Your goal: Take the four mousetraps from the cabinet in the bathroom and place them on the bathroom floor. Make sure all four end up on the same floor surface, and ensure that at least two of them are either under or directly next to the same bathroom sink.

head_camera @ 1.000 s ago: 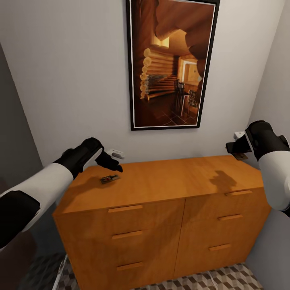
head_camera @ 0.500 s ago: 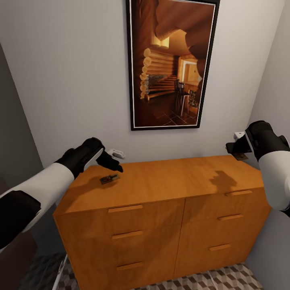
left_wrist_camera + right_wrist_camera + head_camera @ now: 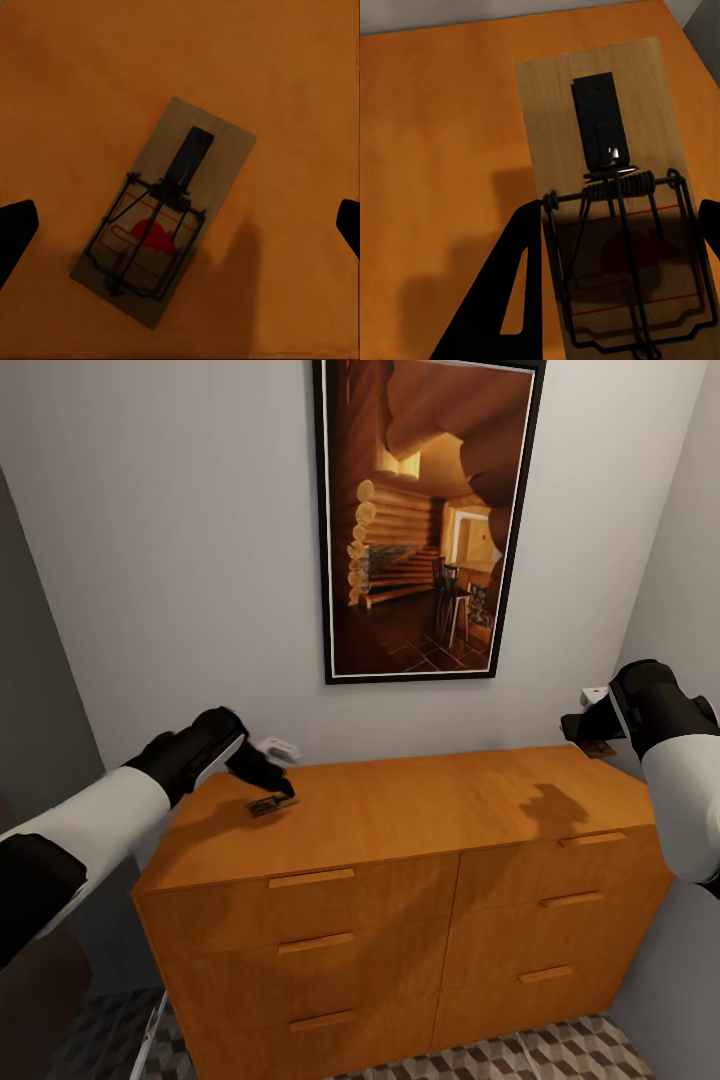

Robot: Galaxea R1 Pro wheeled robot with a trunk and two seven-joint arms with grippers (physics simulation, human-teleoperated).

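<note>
Left claw (image 3: 268, 785): spread wide, holding nothing, poised directly over a mousetrap; in the left wrist view a dark fingertip (image 3: 16, 229) shows at each side with the trap centred between them, which reads as lining up for a pinch across its width.
Left mousetrap (image 3: 271, 805): lies flat on the cabinet (image 3: 400, 830) top, near the far left corner, skewed relative to the claw's axis in the wrist view (image 3: 166, 212), so the fingers would likely close across its corners unless the wrist turns.
Right claw (image 3: 583, 726): raised at the far right above the tabletop, clamped on a second mousetrap (image 3: 611, 187), one finger (image 3: 510, 292) against the board's edge; held clear of the wood, probably parked while the other arm works.
Bathroom floor (image 3: 560, 1055): cube-patterned tiles at the cabinet's foot; no trap seen there.
Framed picture (image 3: 425, 520): hangs on the wall behind.
Stage, as I judge it: picking up, with placing not yet begun.
</note>
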